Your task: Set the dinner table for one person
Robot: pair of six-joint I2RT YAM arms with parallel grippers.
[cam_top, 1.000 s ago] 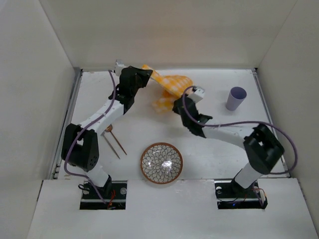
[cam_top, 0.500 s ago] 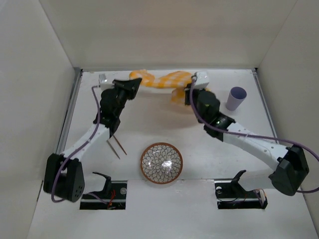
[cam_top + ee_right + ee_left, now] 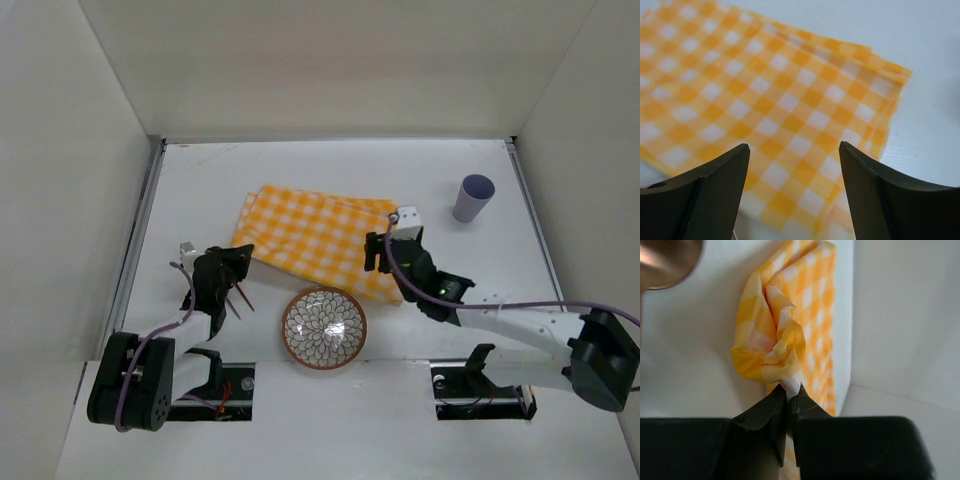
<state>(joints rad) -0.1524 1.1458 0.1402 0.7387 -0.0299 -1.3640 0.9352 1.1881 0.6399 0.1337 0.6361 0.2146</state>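
Observation:
A yellow-and-white checked cloth (image 3: 315,238) lies spread on the white dinner table (image 3: 200,190). My left gripper (image 3: 238,262) is shut on the cloth's near-left corner. In the left wrist view that corner (image 3: 772,347) bunches up just past the pinched fingertips of the gripper (image 3: 790,392). My right gripper (image 3: 388,256) hangs over the cloth's near-right part with its jaws wide open. In the right wrist view the gripper (image 3: 794,150) has nothing between its fingers, and the flat cloth (image 3: 765,90) lies below them.
A patterned bowl with a brown rim (image 3: 323,327) sits near the front edge, just below the cloth. Two utensils lie beside my left gripper. A bronze spoon (image 3: 665,260) shows at the left wrist view's top left. A purple cup (image 3: 473,198) stands at the back right.
Both arms pulled the cloth from the far edge toward the front, and it now lies flat. The right gripper has opened and let go of it; the left still holds its corner.

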